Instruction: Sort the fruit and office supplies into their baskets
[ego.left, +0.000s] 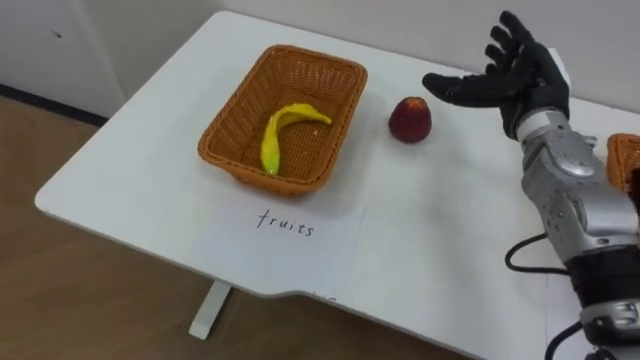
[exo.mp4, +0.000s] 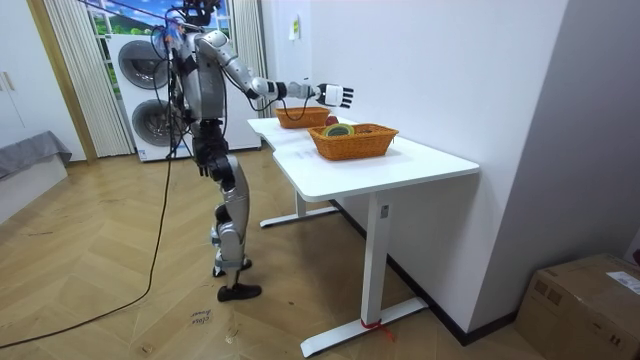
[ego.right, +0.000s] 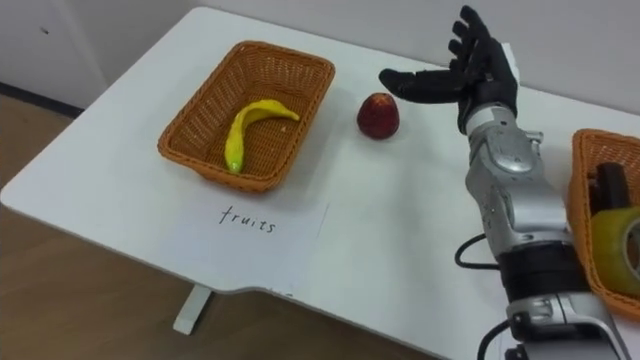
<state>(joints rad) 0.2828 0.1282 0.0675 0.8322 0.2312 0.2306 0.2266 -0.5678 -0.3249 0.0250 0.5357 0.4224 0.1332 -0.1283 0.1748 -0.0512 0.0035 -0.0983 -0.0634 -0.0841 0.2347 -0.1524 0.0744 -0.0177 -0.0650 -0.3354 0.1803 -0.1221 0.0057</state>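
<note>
An orange wicker basket (ego.left: 215, 150) stands on the white table (ego.left: 430, 240) with a yellow banana (ego.left: 280, 130) lying in it. A red apple (ego.left: 410, 120) rests on the table just right of that basket. My right hand (ego.left: 515, 80) hovers open above the table, right of the apple and a little beyond it, palm turned toward the apple without touching it. At the right edge stands a second wicker basket (ego.right: 585, 165) holding a roll of yellowish tape (ego.right: 615, 245) and a dark object (ego.right: 607, 185). In the room view I stand at the table's side with the right hand (exo.mp4: 335, 96) stretched out over it.
A sheet of paper (ego.left: 290, 225) with handwriting lies in front of the fruit basket, near the table's front edge. A white wall runs behind the table. Wooden floor lies to the left and in front.
</note>
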